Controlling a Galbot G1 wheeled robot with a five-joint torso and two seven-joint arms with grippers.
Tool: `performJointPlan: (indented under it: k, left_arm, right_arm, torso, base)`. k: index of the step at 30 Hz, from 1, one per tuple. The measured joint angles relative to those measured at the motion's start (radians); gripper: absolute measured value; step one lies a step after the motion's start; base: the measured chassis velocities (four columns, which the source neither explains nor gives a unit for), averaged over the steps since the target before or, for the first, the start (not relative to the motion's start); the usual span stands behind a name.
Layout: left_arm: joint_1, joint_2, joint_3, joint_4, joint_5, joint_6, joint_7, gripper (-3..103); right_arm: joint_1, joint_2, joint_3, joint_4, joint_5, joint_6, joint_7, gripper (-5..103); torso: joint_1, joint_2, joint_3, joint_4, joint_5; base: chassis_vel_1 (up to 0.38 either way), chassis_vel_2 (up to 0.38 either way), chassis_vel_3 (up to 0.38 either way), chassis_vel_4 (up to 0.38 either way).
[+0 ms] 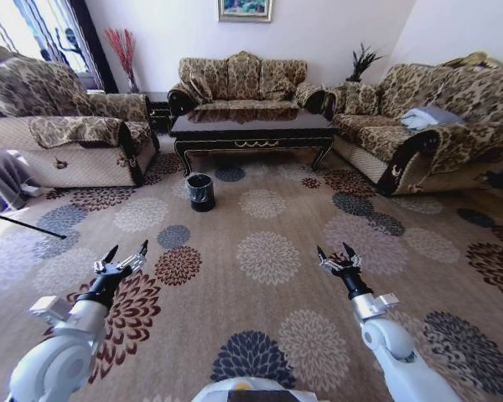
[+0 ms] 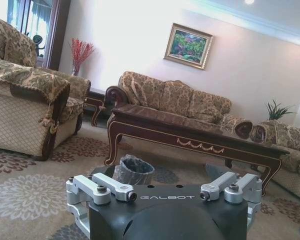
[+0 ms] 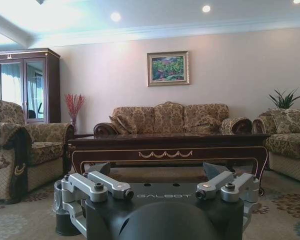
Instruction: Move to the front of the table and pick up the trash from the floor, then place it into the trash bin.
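Tan carpet with flower medallions covers the floor (image 1: 260,209), and no trash is clearly visible on it from here; pieces may lie near the table or under it, too small to make out.

The table (image 1: 251,130) stands at upper centre of the head view, well apart from the robot. The bin (image 1: 200,191) sits on the carpet just below the table's left end.

Both arms are held low ahead of the robot: the left gripper (image 1: 122,258) at lower left and the right gripper (image 1: 338,255) at lower right, each with its jaws apart and holding nothing.

Risks, as I judge them:
- Driving forward could clip the bin and tip or shove it, since it stands in open floor near the likely path.
- The outstretched arms could strike the table rail if the base stops late.
- A flat white scrap could be lost against the pale medallions.

Count: one table, one bin, two grippers, three sofas around the table, and no trash pieces I can confirm.
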Motion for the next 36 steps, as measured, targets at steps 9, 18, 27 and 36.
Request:
performJointPlan:
  k: [9, 18, 27, 36]
  left_arm:
    - [0.002, 0.001, -0.007, -0.01, -0.028, 0.027, -0.009, 100]
    - [-0.002, 0.004, -0.009, -0.009, -0.03, 0.03, -0.011, 100]
    - [-0.004, 0.004, -0.008, -0.006, -0.024, 0.03, -0.009, 100]
    - [-0.002, 0.007, -0.009, -0.004, -0.02, 0.028, -0.007, 100]
  right_arm:
    - [0.0, 0.002, 0.0, 0.001, 0.0, 0.0, 0.0, 100]
    - [-0.001, 0.004, 0.0, 0.001, -0.001, 0.0, 0.0, 100]
    - [-0.003, 0.008, 0.001, 0.0, -0.001, 0.0, 0.0, 100]
    - [-0.003, 0.008, 0.001, 0.0, -0.002, 0.0, 0.0, 100]
  torso:
    - [0.011, 0.038, 0.027, 0.0, 0.0]
    - [0.026, 0.077, 0.051, 0.0, 0.0]
    - [0.04, 0.113, 0.073, 0.0, 0.0]
    - [0.055, 0.152, 0.098, 0.0, 0.0]
  base:
    - [0.0, 0.0, 0.0, 0.0]
    - [0.0, 0.0, 0.0, 0.0]
    - [0.0, 0.0, 0.0, 0.0]
    - [0.0, 0.0, 0.0, 0.0]
